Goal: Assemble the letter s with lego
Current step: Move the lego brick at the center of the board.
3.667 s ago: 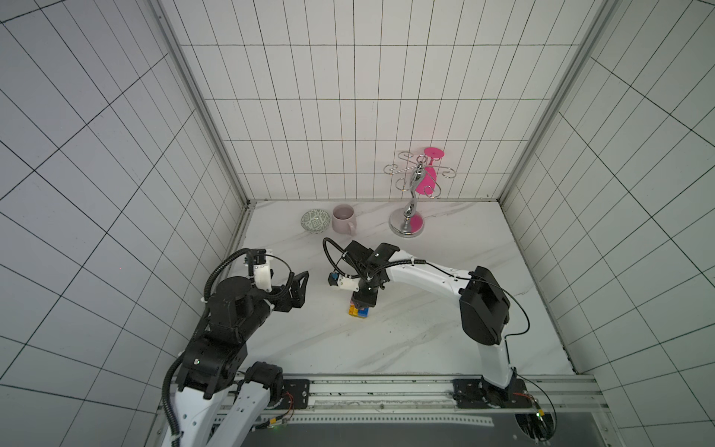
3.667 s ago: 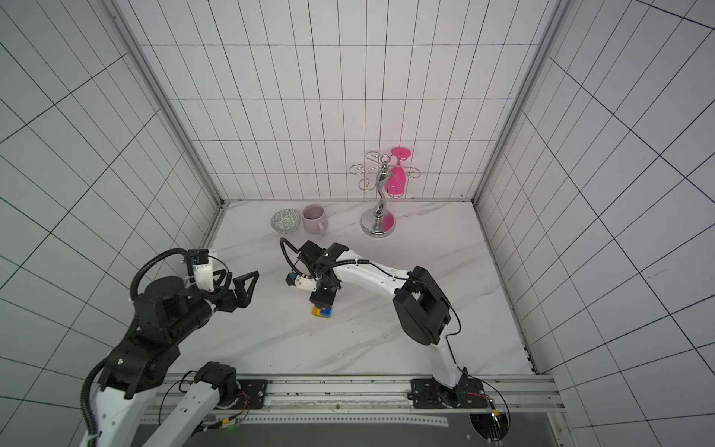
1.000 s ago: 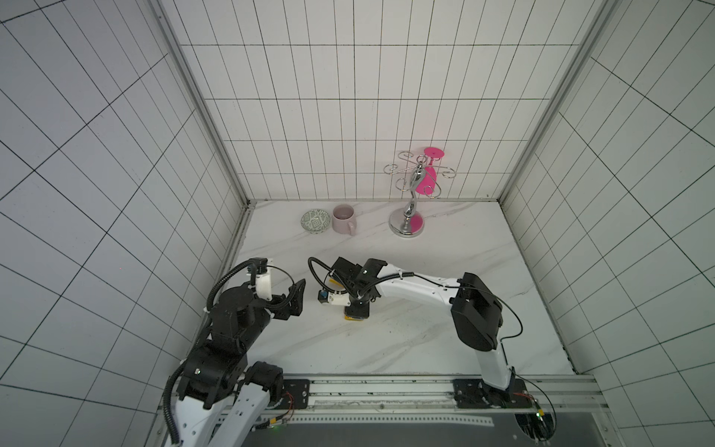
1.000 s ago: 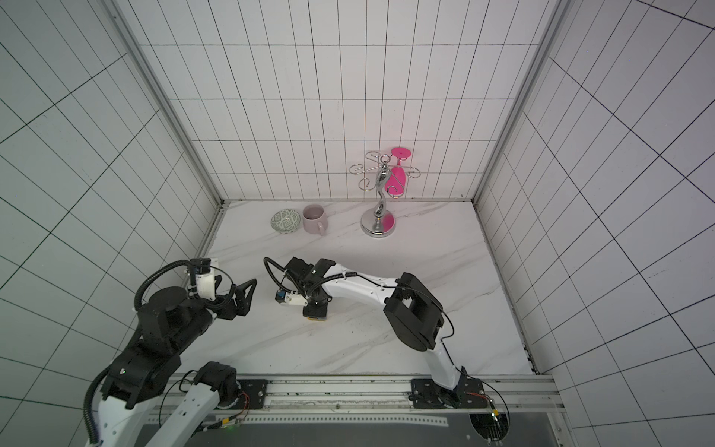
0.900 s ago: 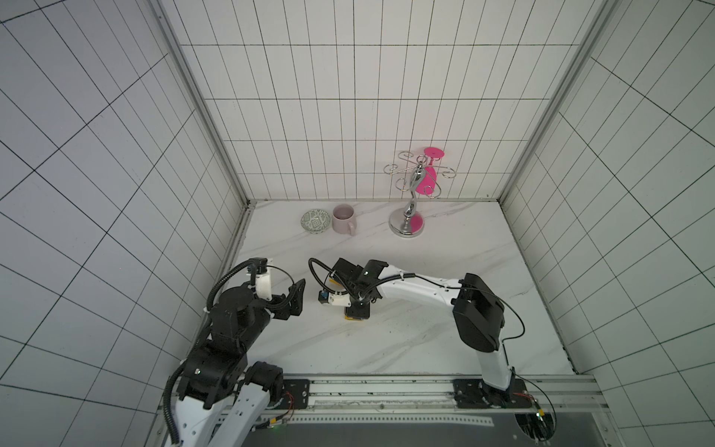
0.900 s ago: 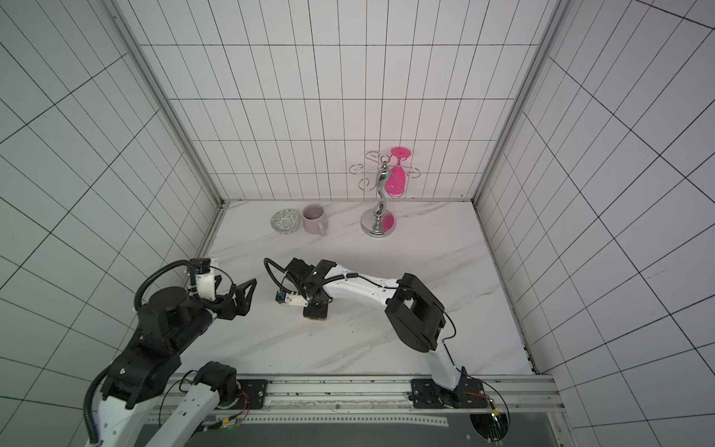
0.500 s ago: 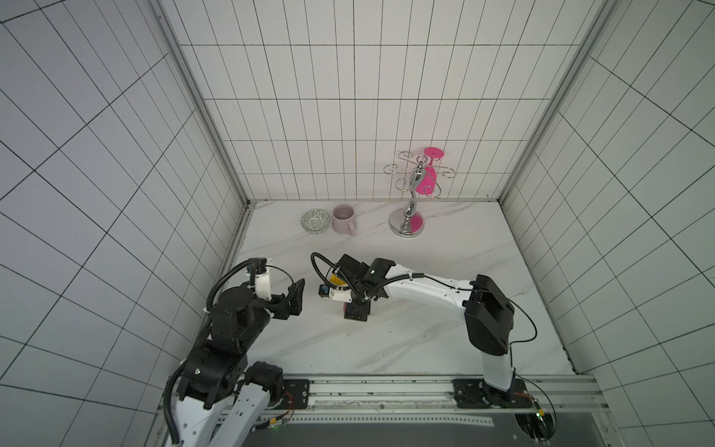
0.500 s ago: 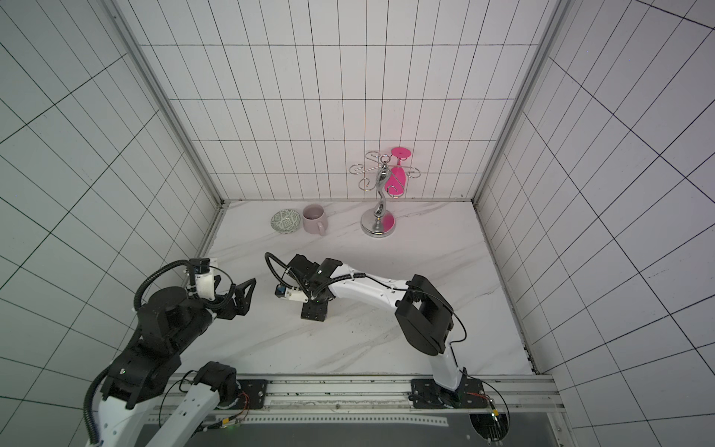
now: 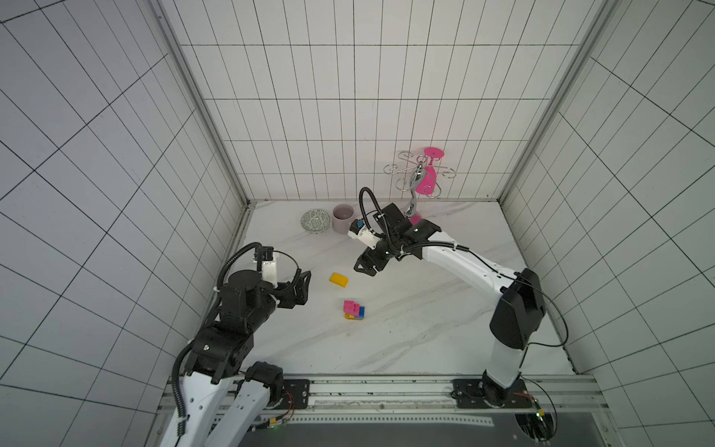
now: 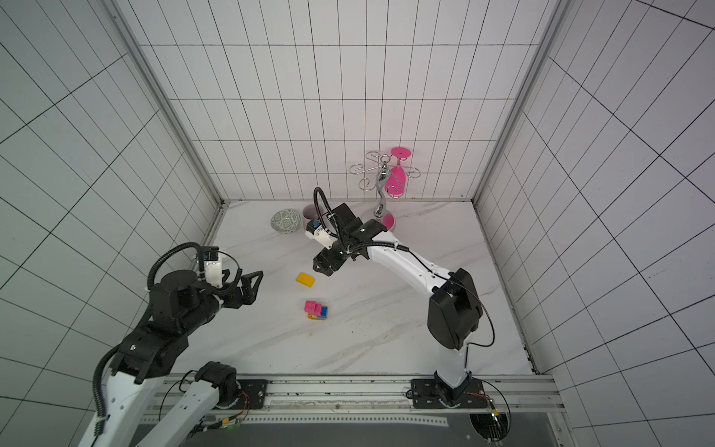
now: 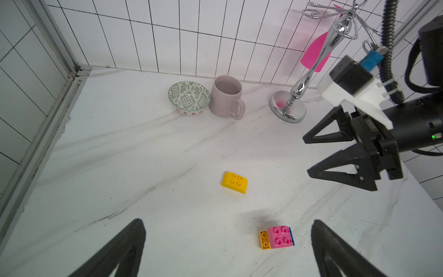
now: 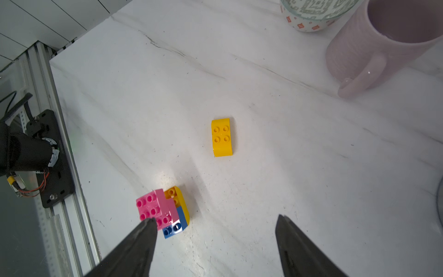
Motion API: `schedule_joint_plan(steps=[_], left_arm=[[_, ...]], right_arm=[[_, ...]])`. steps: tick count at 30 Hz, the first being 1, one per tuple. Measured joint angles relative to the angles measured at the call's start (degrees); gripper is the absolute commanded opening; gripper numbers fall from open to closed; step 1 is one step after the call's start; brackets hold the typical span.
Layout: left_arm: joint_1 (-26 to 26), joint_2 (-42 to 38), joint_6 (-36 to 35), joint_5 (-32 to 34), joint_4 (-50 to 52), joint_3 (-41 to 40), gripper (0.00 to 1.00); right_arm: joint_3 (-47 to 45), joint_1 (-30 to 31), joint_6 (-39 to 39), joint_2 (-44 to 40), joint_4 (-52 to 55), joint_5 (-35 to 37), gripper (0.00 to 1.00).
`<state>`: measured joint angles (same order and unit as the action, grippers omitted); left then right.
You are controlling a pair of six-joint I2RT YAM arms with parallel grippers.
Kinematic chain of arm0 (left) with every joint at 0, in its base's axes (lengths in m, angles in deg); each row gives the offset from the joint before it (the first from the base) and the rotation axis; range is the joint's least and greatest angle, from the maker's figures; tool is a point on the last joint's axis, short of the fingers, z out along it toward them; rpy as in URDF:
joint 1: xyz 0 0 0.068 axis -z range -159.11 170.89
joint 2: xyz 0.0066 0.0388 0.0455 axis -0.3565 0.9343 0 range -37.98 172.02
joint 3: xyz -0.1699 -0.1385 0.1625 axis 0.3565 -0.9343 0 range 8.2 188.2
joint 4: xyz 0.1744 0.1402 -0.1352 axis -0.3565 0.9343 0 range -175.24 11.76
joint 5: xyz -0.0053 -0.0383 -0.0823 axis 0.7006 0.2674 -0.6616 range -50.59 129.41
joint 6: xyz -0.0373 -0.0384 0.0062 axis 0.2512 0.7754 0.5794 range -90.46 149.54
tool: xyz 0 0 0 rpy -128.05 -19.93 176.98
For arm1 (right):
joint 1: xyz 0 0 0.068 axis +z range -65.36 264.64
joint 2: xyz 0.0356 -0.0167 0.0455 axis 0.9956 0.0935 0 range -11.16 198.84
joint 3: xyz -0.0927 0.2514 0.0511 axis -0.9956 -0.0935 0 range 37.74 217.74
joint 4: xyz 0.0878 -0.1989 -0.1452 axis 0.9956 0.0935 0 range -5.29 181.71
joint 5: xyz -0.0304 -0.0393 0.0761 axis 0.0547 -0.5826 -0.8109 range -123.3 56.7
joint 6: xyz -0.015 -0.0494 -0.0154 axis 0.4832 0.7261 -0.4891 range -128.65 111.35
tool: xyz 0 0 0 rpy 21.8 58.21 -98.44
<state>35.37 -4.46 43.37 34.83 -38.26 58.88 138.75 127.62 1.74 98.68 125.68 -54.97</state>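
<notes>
lego cluster [image 9: 354,310] (pink, blue, one yellow) sits joined on the worktop [image 9: 406,329]; last yellow brick [image 9: 338,280] lies loose nearby, unattached; left gripper [image 9: 305,290] and right gripper [image 9: 362,271] both spread wide, holding nothing; s unfinished

The loose rounded plastic brick [image 9: 338,280] is plain yellow; the joined brick cluster [image 9: 354,310] is coloured pink, blue and yellow. The ceramic bowl [image 11: 189,98] is patterned green, the ribbed mug [image 11: 226,96] tinted pale pink.

No text, label, brand, number or sign can be read anywhere in these views.
</notes>
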Motion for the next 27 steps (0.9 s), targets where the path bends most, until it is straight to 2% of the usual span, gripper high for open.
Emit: schedule_joint_plan(steps=[9, 17, 23, 27], left_arm=[[-0.02, 3.30, 2.27, -2.12, 1.53, 5.46, 0.99], [-0.02, 3.08, 3.15, -2.97, 3.43, 5.81, 0.99], [-0.02, 2.99, 3.13, -3.04, 4.42, 6.23, 0.99], [-0.02, 2.93, 3.10, -3.28, 4.68, 6.45, 0.99]], right_arm=[[15.50, 3.65, 2.19, 19.56, 7.37, 1.11, 0.77], [25.03, 5.86, 4.74, 26.64, 12.07, 4.94, 0.73], [26.34, 6.60, 6.51, 29.29, 13.51, 7.37, 0.69], [27.54, 7.08, 7.61, 31.71, 14.23, 9.49, 0.63]])
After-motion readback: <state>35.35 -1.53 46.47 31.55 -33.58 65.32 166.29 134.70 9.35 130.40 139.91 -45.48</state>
